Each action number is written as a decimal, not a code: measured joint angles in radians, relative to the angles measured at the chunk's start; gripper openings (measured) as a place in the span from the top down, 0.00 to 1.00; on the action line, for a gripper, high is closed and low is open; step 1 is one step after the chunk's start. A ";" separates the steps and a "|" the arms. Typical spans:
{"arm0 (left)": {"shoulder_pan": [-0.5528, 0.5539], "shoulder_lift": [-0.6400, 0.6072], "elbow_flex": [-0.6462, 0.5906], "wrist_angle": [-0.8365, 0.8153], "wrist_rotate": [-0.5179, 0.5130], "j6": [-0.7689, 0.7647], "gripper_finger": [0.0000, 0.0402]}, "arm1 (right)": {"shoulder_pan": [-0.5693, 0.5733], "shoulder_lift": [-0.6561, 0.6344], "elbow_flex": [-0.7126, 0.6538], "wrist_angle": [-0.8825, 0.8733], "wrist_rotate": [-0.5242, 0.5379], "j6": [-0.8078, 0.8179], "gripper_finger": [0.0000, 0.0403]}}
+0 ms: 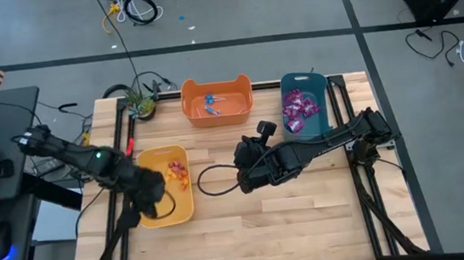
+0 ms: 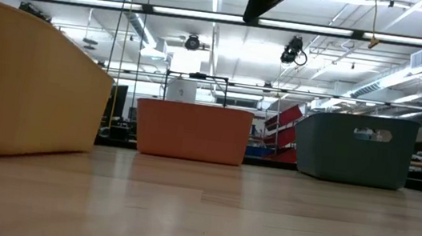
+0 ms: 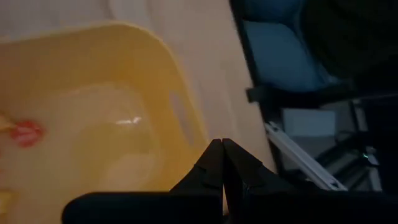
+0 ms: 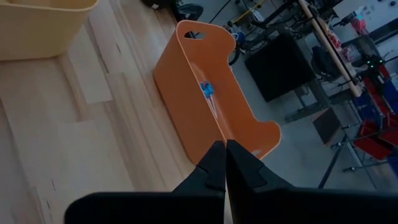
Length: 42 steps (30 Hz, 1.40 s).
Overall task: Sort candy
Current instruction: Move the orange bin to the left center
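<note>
The candy is spread over three bins on the wooden counter: shiny purple packets fill the teal bin at the far right, blue-wrapped lollipops lie in the orange bin at the far middle, and small orange and red pieces sit in the yellow bin at the left. The left gripper hangs over the yellow bin's near-left part, jaws pressed fully together with nothing between them; from above, the arm covers part of that bin, so any sweets beneath it cannot be made out. In the left wrist view only one red piece shows clearly, blurred, with another cut off at the edge. The right gripper hovers above bare counter near the middle, jaws likewise closed and empty, pointing toward the orange bin, where one blue lollipop shows inside. From counter height, the bin walls hide all contents, and only dark arm parts show, cut off at the frame's top edge.
</note>
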<state>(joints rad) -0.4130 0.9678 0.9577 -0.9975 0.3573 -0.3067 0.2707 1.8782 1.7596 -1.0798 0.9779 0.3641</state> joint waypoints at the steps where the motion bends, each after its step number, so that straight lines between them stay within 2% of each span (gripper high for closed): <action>1: -0.030 0.002 0.000 0.003 -0.004 -0.018 1.00 | 0.000 0.000 0.000 0.000 0.000 0.000 1.00; 4: -0.103 0.016 0.000 -0.035 -0.089 -0.090 1.00 | 0.000 0.000 0.000 0.002 0.000 0.005 1.00; 7: -0.134 0.028 0.000 -0.134 -0.242 -0.186 1.00 | 0.000 0.000 0.000 0.003 0.000 0.011 1.00; 12: -0.127 0.028 0.000 -0.333 -0.524 -0.334 1.00 | 0.000 0.000 0.000 0.006 0.000 0.011 1.00; 15: -0.108 0.028 0.000 -0.388 -0.606 -0.372 1.00 | 0.000 0.000 0.000 0.009 0.000 0.011 1.00; 22: -0.037 0.028 -0.001 -0.383 -0.708 -0.376 1.00 | 0.000 0.000 0.000 0.011 0.000 0.019 1.00; 32: 0.082 0.027 -0.104 -0.384 -0.723 -0.348 1.00 | 0.001 0.000 0.000 0.011 0.000 0.019 1.00; 42: 0.193 0.026 -0.175 -0.311 -0.742 -0.298 1.00 | 0.001 0.000 0.000 0.010 0.000 0.019 1.00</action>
<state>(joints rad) -0.2204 0.9943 0.7823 -1.3083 -0.3843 -0.6048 0.2718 1.8782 1.7596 -1.0698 0.9775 0.3828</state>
